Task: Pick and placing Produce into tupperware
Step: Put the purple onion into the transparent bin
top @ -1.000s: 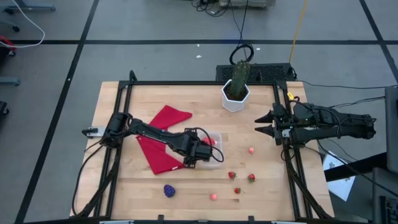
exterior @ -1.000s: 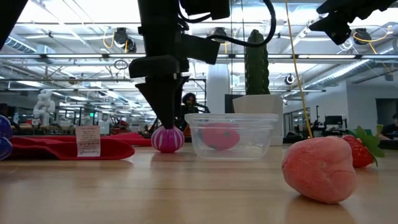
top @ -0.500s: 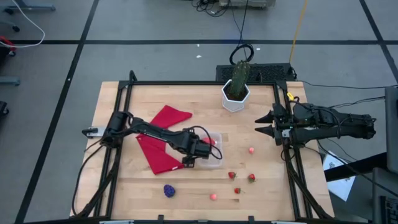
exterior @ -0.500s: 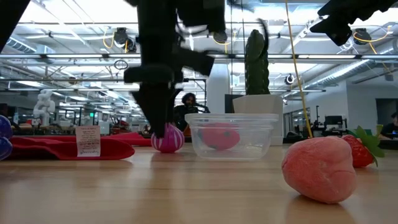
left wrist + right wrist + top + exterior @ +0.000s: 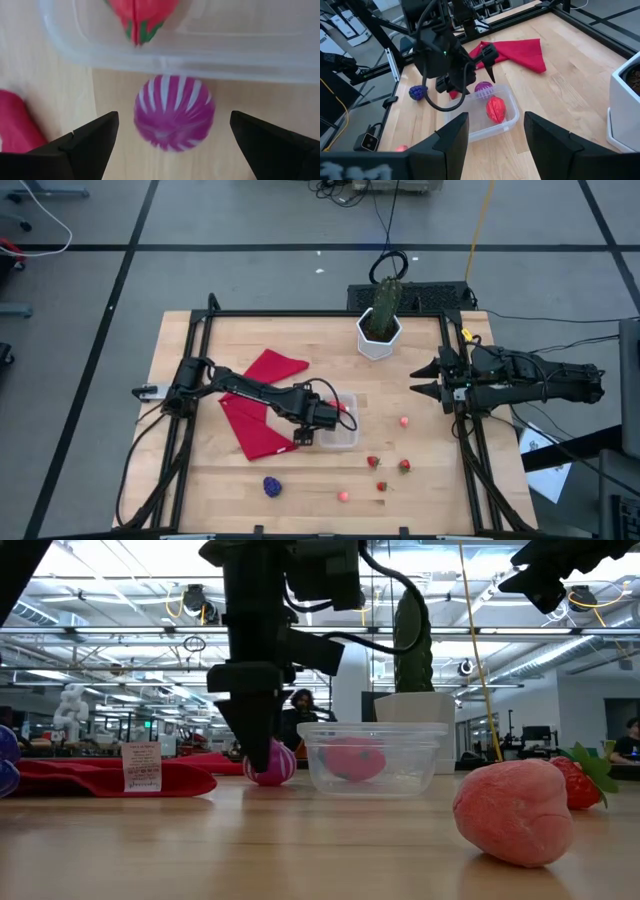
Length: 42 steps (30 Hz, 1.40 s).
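Left end effector wide open, holding nothing; striped purple ball sits between its fingers on worktop, touching tupperware.

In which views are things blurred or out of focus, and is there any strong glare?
Left wrist view: the purple striped ball and the clear container are soft, the open left gripper dark at the bottom. Low view: bright ceiling lights behind; the pink fruit nearest the camera looks large. High view: even light, no strong glare.
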{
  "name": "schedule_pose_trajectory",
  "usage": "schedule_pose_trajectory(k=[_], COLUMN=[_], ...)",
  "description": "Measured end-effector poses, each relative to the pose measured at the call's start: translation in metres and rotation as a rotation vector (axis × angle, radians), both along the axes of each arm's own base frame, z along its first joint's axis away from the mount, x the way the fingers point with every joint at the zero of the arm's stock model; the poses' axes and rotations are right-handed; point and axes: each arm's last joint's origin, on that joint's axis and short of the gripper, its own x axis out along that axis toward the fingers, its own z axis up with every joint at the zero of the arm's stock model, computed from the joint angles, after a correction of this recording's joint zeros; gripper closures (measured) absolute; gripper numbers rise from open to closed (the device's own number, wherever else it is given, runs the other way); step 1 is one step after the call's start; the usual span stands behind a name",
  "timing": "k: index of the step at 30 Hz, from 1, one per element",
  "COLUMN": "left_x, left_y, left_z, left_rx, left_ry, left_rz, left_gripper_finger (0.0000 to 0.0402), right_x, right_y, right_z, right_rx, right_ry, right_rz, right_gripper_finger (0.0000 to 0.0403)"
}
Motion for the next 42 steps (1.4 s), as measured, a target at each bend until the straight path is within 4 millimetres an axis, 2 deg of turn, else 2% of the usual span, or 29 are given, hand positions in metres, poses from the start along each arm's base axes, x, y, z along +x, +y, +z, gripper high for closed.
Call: schedule_pose_trajectory(k=[42], left_x=[0.0005], left_y=[0.0053], left_z=[-0.0082], left_rx=[0.006], left_ry=[-0.026], left_rz=[0.000], left_gripper_finger=[0.0011], right_x=[0.0000], right_y=[0.0000], right_z=[0.0001], right_rx=[0.000], right_ry=[-0.001], right_rz=[0.000], right_gripper_finger=[0.0218])
